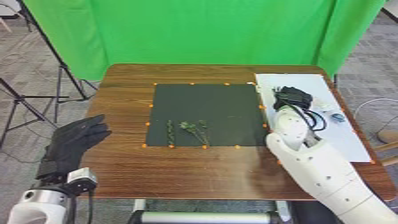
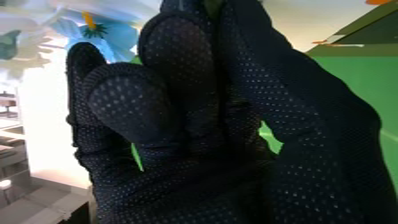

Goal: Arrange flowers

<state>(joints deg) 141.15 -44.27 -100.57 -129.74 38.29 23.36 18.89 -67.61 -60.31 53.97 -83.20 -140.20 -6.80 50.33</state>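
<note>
In the head view my right hand (image 1: 293,98) is over the white sheet (image 1: 302,82), next to pale flowers (image 1: 323,106) and a blue flower (image 1: 338,117). The right wrist view shows my right hand (image 2: 191,165) with thumb and fingers pinched together, a sliver of green curtain showing between them. Beside the fingers lie a blue flower (image 2: 111,37) with an orange centre and white flowers (image 2: 28,47). Green sprigs (image 1: 189,127) and a leafy stem (image 1: 171,133) lie on the dark mat (image 1: 204,100). My left hand (image 1: 71,142) stays open, left of the mat.
Small orange markers (image 1: 205,147) edge the mat on the brown table (image 1: 200,172). Beyond the table hangs a green curtain (image 1: 204,35). Black tripod stands (image 1: 62,70) are on the floor at the left.
</note>
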